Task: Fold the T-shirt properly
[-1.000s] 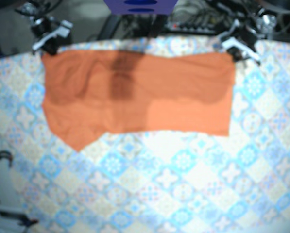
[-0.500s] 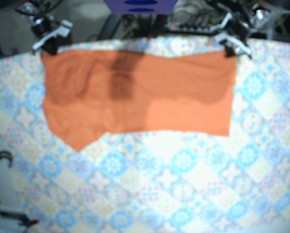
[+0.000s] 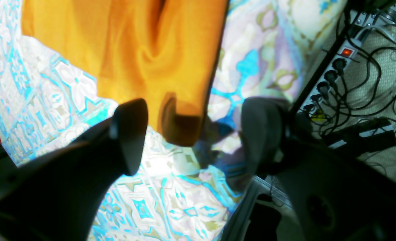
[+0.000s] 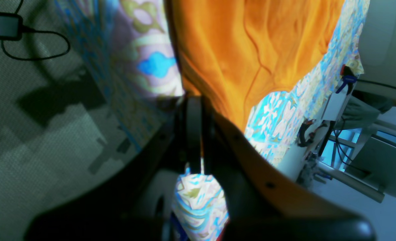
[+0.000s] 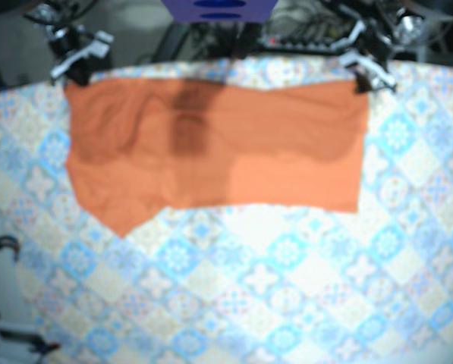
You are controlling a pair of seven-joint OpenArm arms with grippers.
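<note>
An orange T-shirt (image 5: 211, 144) lies across the far half of the counter (image 5: 287, 288), long axis left to right. The left arm's fingers (image 5: 365, 73), spread wide, straddle its far right corner without gripping. The right arm's fingers (image 4: 194, 127) pinch its far left corner.

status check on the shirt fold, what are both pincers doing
Left pincer open, T-shirt corner loose between its jaws. Right pincer shut on the opposite corner. T-shirt lies flat, nothing on it.
</note>
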